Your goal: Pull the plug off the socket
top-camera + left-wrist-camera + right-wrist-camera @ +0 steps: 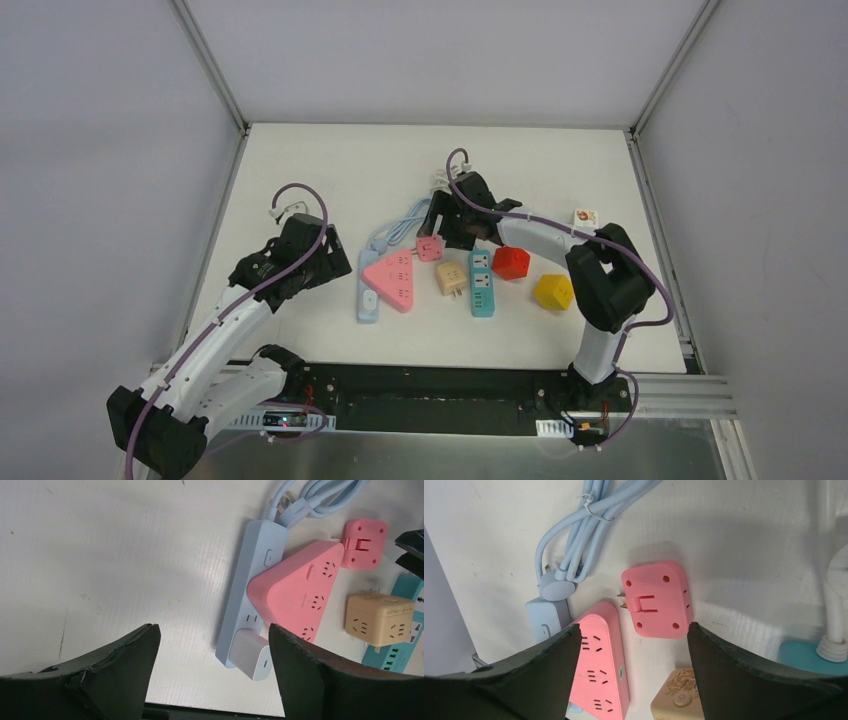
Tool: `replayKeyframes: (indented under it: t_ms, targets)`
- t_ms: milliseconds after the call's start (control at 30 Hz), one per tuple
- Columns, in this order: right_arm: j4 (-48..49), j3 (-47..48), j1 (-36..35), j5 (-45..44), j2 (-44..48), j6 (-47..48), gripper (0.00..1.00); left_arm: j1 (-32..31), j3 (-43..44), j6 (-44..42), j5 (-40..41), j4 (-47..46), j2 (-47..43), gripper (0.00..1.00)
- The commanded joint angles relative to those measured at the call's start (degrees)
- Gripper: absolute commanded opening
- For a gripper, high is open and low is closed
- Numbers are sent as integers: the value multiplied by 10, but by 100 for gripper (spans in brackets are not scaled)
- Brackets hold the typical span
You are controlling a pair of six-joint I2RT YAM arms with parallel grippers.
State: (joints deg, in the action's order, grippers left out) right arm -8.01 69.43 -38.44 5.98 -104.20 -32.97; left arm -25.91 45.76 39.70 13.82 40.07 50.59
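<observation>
The left tool (212,632) and right tool (633,629) both gape empty. The pink plug (656,600) lies unplugged, and the triangular socket (300,590) half hides the blue strip (250,580).

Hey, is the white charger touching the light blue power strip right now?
Touching. The left wrist view shows the white charger seated on the end of the light blue power strip, its base flush against the strip's face with no gap.

Blue strip (245,595) partly under pink triangular socket (305,592); teal strip (385,656) cut by frame edge.
</observation>
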Motion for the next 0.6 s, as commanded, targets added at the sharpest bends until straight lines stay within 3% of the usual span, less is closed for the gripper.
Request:
replayKeyframes:
  t_ms: [0, 200, 367, 567]
  targets:
    - [-16, 17, 0, -30, 48, 11, 80, -2, -2, 7, 22, 1, -12, 82]
    - [-37, 5, -48, -55, 101, 4, 80, -2, -17, 13, 17, -9, -17, 82]
    - [-57, -3, -157, -180, 136, -56, 78, 6, -40, 23, -9, -30, -20, 82]
    - [-69, 2, -270, -245, 122, -150, 76, 39, -50, 29, -76, -52, -11, 82]
